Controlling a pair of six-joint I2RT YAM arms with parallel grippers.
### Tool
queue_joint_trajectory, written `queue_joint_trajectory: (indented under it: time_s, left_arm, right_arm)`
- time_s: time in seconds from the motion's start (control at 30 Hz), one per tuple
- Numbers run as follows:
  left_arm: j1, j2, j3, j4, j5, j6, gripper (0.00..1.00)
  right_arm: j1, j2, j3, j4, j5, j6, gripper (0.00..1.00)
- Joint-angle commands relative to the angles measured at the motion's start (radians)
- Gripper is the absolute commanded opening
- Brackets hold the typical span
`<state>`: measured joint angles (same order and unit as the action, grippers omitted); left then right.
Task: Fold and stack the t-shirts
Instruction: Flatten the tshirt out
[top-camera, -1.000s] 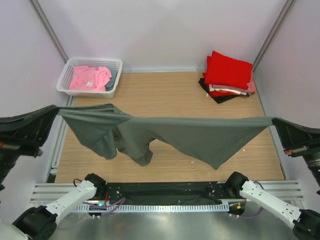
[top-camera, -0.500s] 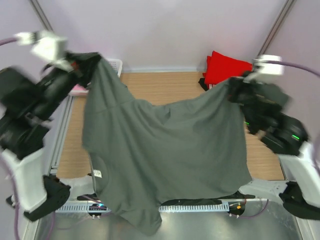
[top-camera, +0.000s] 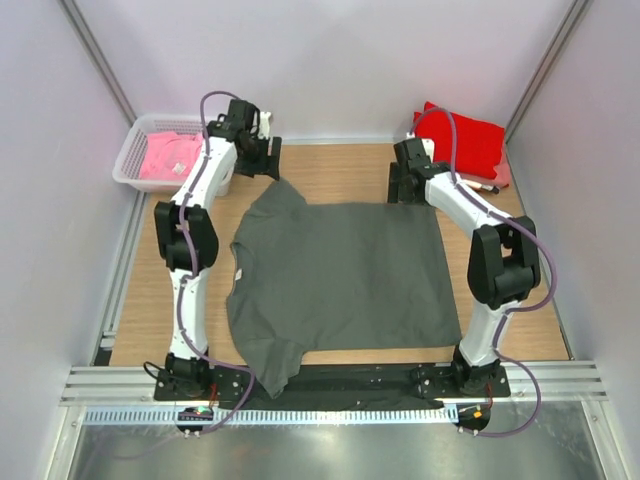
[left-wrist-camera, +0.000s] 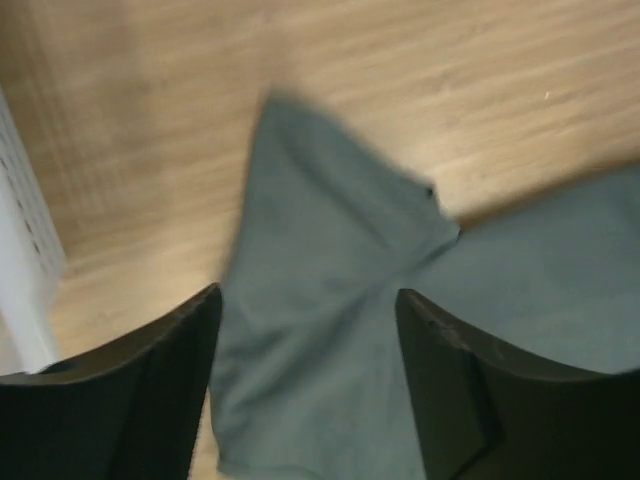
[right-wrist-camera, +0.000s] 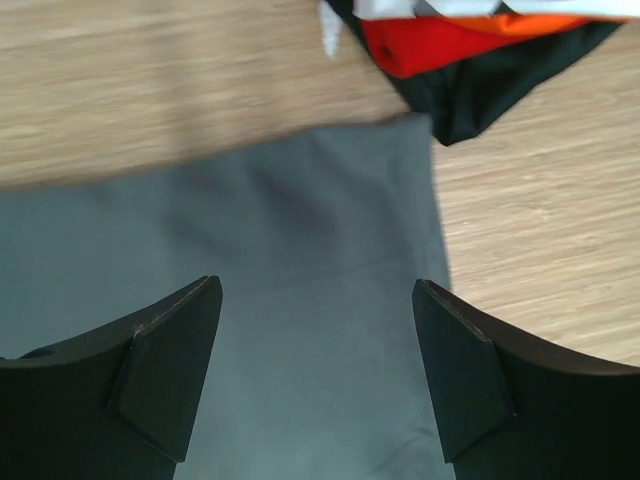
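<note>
A dark grey t-shirt (top-camera: 340, 280) lies spread flat on the wooden table, its white neck label (top-camera: 240, 275) at the left. My left gripper (top-camera: 262, 160) stands open over the shirt's far left corner; in the left wrist view that gripper (left-wrist-camera: 308, 295) has grey cloth (left-wrist-camera: 320, 230) below it, not pinched. The right gripper (top-camera: 405, 185) is open above the far right corner (right-wrist-camera: 400, 160), and the right wrist view shows it (right-wrist-camera: 316, 285) with nothing held. Folded t-shirts, red on top (top-camera: 462, 140), are stacked at the back right. A pink t-shirt (top-camera: 172, 155) lies in the basket.
The white latticed basket (top-camera: 140, 180) stands at the back left, and its wall (left-wrist-camera: 25, 260) is close to the left gripper. A black shirt (right-wrist-camera: 500, 90) at the stack's bottom lies near the grey shirt's corner. One sleeve (top-camera: 272, 375) hangs over the table's near edge.
The grey shirt, held stretched in the air between both shut grippers, was swung forward and laid flat. Both grippers opened and let it go at the far edge.
</note>
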<state>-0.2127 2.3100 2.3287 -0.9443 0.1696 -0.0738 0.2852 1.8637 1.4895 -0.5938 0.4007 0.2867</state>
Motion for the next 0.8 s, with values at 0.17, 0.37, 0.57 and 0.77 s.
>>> queue_joint_trajectory:
  time_s: [0.17, 0.37, 0.57, 0.77]
  left_arm:
    - [-0.034, -0.541, -0.305, 0.091, -0.086, -0.078, 0.79]
    - [-0.079, -0.757, -0.668, 0.096, -0.099, -0.164, 0.75]
    - [-0.260, -1.081, -1.009, 0.043, -0.196, -0.351, 0.73]
    - [-0.413, -1.392, -1.278, -0.180, -0.176, -0.588, 0.71]
  right_arm:
    - [0.023, -0.271, 0.013, 0.060, -0.140, 0.022, 0.85]
    - [0.026, -0.388, -0.153, 0.026, -0.252, 0.088, 0.85]
    - [0.034, -0.668, -0.443, 0.026, -0.267, 0.176, 0.85]
    - [0.034, -0.923, -0.616, -0.017, -0.261, 0.259, 0.86]
